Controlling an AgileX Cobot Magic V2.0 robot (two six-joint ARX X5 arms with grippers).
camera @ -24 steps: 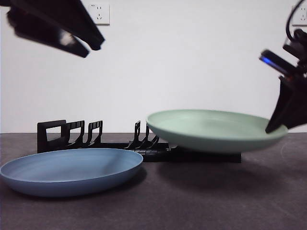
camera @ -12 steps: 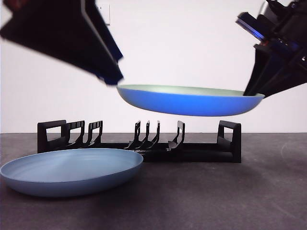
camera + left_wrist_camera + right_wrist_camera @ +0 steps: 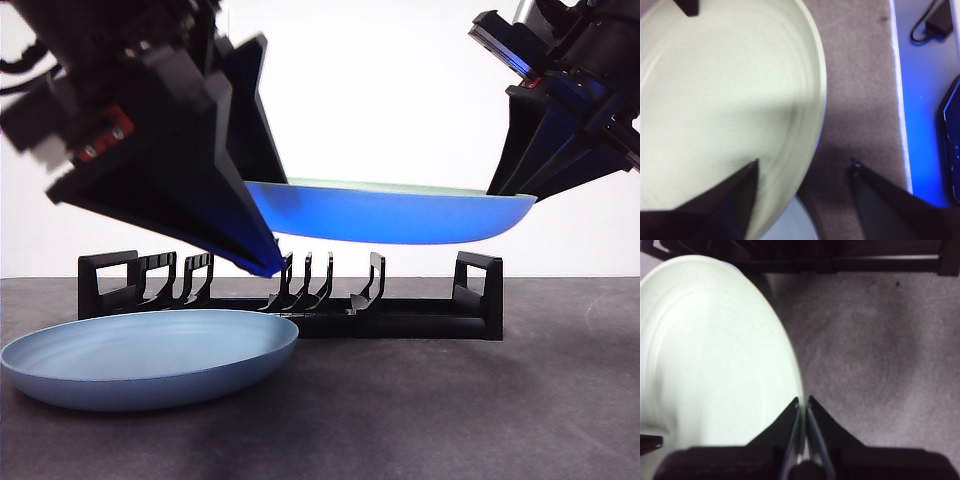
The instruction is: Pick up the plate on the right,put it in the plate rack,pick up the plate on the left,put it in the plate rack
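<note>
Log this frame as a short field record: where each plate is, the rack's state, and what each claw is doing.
green plate: in the air above the plate rack, roughly level
blue plate: flat on the table, in front of the rack's end
plate rack: no plate in it
right claw: shut on the green plate's rim
left claw: open, jaws either side of the opposite rim
</note>
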